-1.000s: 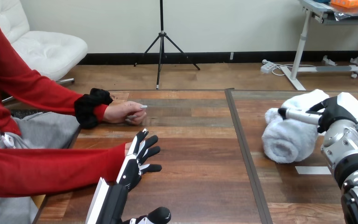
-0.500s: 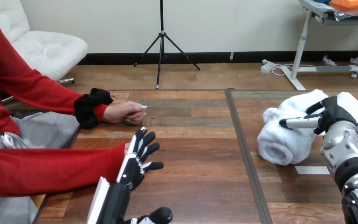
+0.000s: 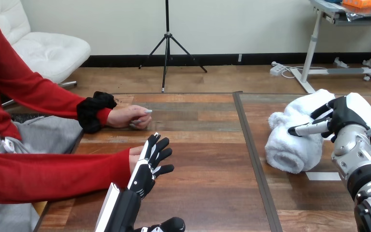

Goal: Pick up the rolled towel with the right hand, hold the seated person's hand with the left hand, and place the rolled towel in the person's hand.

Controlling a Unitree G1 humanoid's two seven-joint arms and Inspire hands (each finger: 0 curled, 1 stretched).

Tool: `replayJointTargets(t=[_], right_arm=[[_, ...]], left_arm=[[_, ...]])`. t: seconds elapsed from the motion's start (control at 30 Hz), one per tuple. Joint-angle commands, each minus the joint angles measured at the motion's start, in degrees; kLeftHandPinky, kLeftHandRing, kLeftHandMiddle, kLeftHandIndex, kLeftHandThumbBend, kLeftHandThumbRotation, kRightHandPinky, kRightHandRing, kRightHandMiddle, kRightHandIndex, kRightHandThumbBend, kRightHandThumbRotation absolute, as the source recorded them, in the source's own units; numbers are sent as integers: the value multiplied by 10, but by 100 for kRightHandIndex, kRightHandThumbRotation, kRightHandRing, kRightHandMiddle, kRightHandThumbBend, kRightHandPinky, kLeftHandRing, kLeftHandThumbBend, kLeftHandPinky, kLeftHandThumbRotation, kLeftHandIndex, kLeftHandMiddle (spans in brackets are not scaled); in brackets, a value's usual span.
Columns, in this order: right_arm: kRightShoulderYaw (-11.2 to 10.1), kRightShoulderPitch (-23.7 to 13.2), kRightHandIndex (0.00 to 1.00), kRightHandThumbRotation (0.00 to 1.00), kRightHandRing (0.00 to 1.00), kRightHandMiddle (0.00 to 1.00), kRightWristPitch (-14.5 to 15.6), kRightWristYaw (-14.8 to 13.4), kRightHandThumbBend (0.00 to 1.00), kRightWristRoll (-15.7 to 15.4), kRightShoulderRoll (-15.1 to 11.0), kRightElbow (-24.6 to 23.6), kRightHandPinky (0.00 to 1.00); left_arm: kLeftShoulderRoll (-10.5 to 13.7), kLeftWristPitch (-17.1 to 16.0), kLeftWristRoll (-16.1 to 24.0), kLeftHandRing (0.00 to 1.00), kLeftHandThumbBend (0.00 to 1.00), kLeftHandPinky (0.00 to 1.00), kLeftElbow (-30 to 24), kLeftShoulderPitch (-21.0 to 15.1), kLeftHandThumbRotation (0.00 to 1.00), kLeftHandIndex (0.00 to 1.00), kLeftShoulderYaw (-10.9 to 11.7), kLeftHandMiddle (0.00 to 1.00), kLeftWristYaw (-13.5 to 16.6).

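Note:
The rolled towel (image 3: 290, 142), white and thick, is at the table's right side. My right hand (image 3: 346, 115) is shut on its right side, with the thumb (image 3: 310, 129) across its front and fingers over its top. My left hand (image 3: 149, 166) is at the lower left with straight fingers, lying over the person's near hand (image 3: 135, 151). Only a sliver of that hand shows past the red sleeve. I cannot tell whether the two touch. The person's far hand (image 3: 130, 117) rests loosely closed on the table further back.
The person's red-sleeved forearm (image 3: 53, 176) lies along the table's near left edge. A dark seam (image 3: 251, 154) runs front to back between the two tabletops. A small white label (image 3: 323, 176) lies on the table just in front of the towel.
My right hand has shifted the towel a little to the left. My left hand has crept slightly right and forward over the person's near hand. The person's far hand stays still.

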Motion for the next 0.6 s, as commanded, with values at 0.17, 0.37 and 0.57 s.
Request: replayJointTargets(t=[0.17,0.37,0.57], right_arm=[[12,0,56,0,43,51,-3,12,95,-9,8,-8,38],[9,-1,59,0,42,52,8,26,93,-5,8,-7,35],[18,-4,69,15,46,59,23,50,92,-13,8,-6,34]], left_arm=[[-4,7,0,90,100,78,-25,-41,78,99,3,95,1],[-2,12,-4,90,100,77,-25,-44,78,99,-1,95,-4],[-3,12,-6,90,100,77,-25,-48,78,99,-2,95,-6]])
